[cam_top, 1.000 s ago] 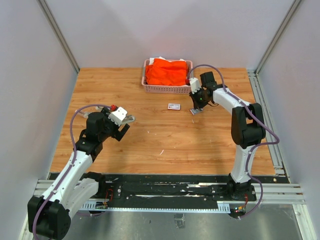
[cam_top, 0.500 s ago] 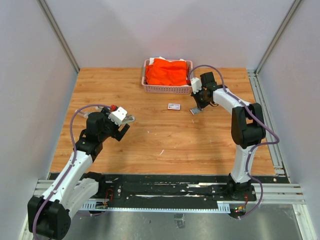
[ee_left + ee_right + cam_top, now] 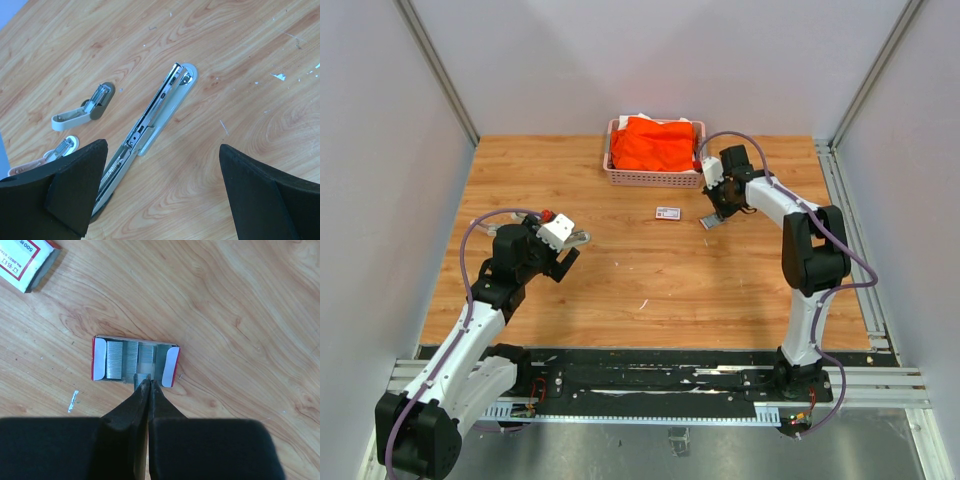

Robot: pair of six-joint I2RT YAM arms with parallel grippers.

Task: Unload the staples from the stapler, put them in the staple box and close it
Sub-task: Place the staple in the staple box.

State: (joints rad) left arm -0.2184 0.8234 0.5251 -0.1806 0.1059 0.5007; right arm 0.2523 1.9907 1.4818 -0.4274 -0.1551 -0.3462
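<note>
A long silver stapler (image 3: 155, 117) lies swung open flat on the wooden table, its magazine channel facing up. My left gripper (image 3: 162, 150) is open wide just above it and holds nothing; it also shows in the top view (image 3: 568, 250). My right gripper (image 3: 148, 382) is shut, with a short silvery strip of staples (image 3: 142, 376) pinched at its tips. It sits at the near edge of an open red-edged tray (image 3: 98, 360) that holds more staple strips (image 3: 122, 360). The right gripper (image 3: 716, 213) is at the back right of the table in the top view.
Two small staplers (image 3: 82, 106) (image 3: 55, 152) lie left of the open one. A small white box with a red label (image 3: 668, 212) (image 3: 22, 262) lies near the tray. A pink basket (image 3: 650, 178) with orange cloth stands at the back. Small metal bits (image 3: 278, 76) are scattered on the wood.
My right wrist has shifted very slightly to the right over the tray. The left arm has not moved.
</note>
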